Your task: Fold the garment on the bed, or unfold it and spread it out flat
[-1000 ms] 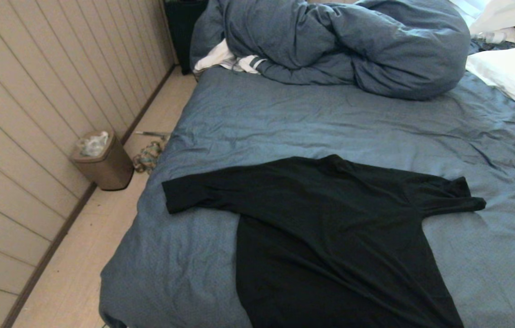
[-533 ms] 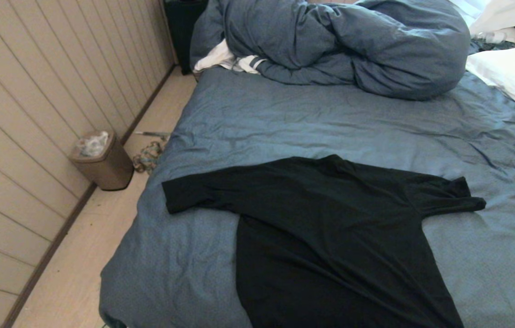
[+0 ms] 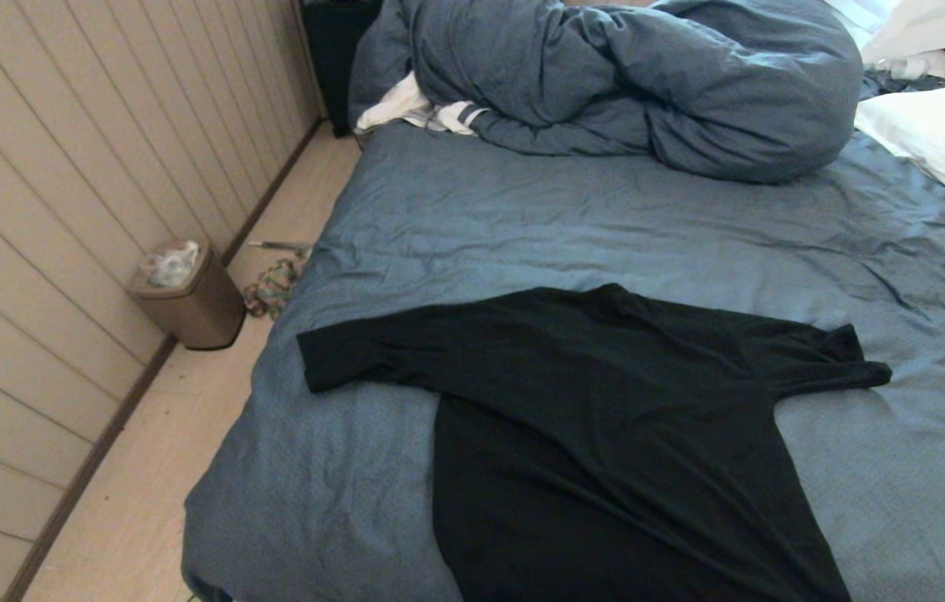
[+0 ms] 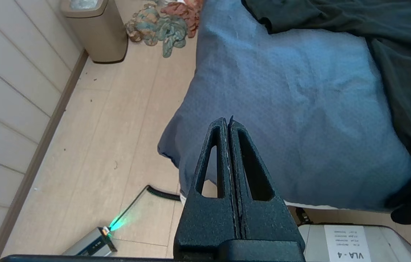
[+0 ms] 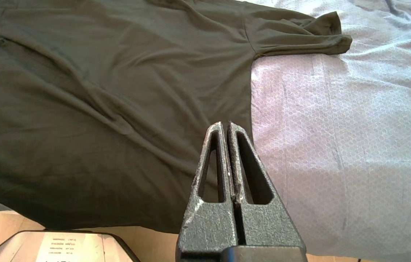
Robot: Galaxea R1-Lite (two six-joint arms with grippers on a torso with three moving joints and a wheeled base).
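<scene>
Garment of thin black short-sleeved fabric (image 3: 606, 435) lies spread at the six o'clock edge of the wide slate-blue bed (image 3: 606, 226), hem overhanging, so with both the left gripper (image 4: 230, 122) and right gripper (image 5: 226, 125) closed and empty, a careless tug could drag it floorward.

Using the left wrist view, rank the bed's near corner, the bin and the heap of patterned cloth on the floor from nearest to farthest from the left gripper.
From the shut left gripper:
1. The bed: its near corner lies right past the fingertips.
2. The heap of patterned cloth: on the floor, against the bed's side.
3. The bin: by the panelled wall, beside the heap, only slightly farther, if at all.
</scene>
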